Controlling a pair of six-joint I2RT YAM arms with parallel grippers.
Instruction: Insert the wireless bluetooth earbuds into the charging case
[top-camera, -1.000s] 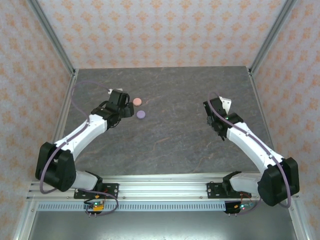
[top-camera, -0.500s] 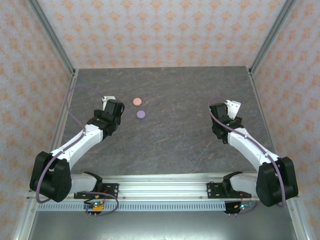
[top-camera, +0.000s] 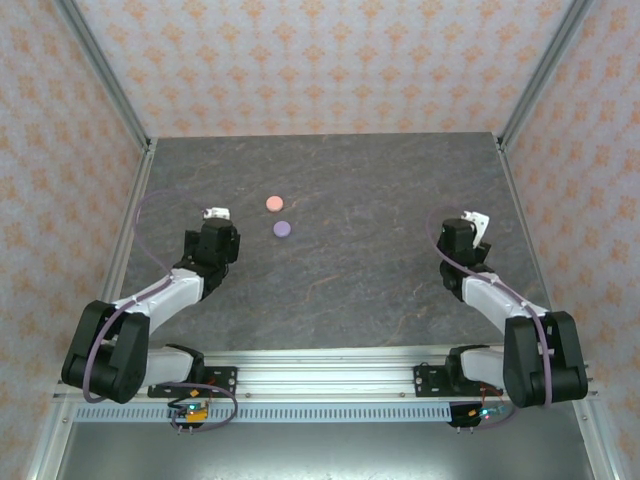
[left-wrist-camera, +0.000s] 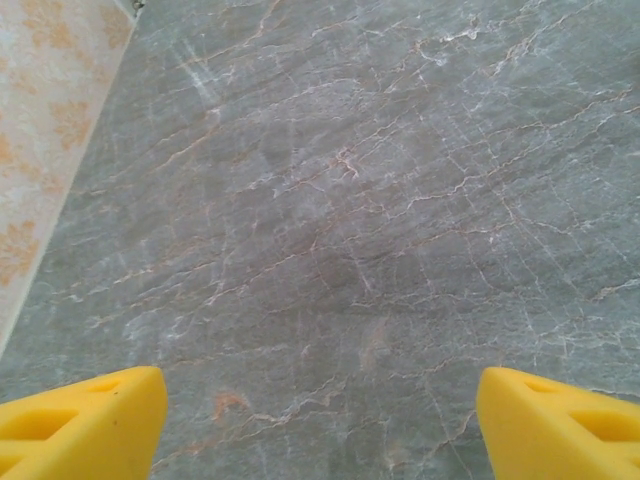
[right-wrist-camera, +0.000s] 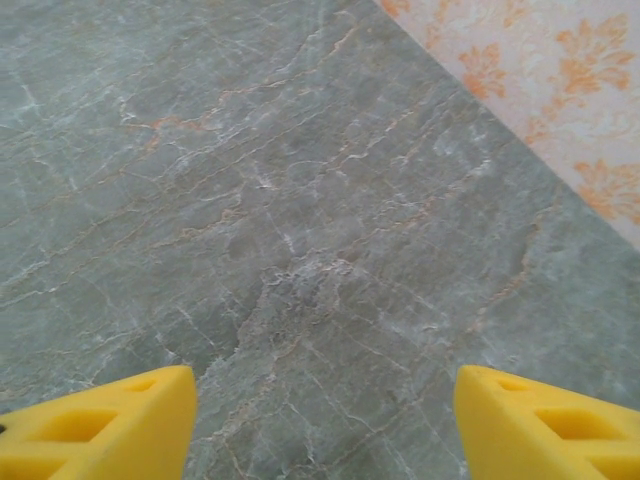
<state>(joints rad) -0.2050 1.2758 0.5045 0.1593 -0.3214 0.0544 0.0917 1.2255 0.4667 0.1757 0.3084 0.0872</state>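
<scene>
The left gripper (left-wrist-camera: 320, 388) and right gripper (right-wrist-camera: 325, 388) hang over the grey marbled tabletop (top-camera: 380, 270), jaws spread wide. A round salmon-pink charging case (top-camera: 273, 203) and a round lilac charging case (top-camera: 282, 229) lie close together, nearer the left arm.

We read no text, number, label or brand anywhere. The pink round case (top-camera: 273, 203) and the purple round case (top-camera: 282, 229) are too small in the top view for us to make out any marking. The grey counter (top-camera: 380, 190) carries only pale veins, and the wall (top-camera: 300, 60) only a repeating orange flower pattern.
</scene>
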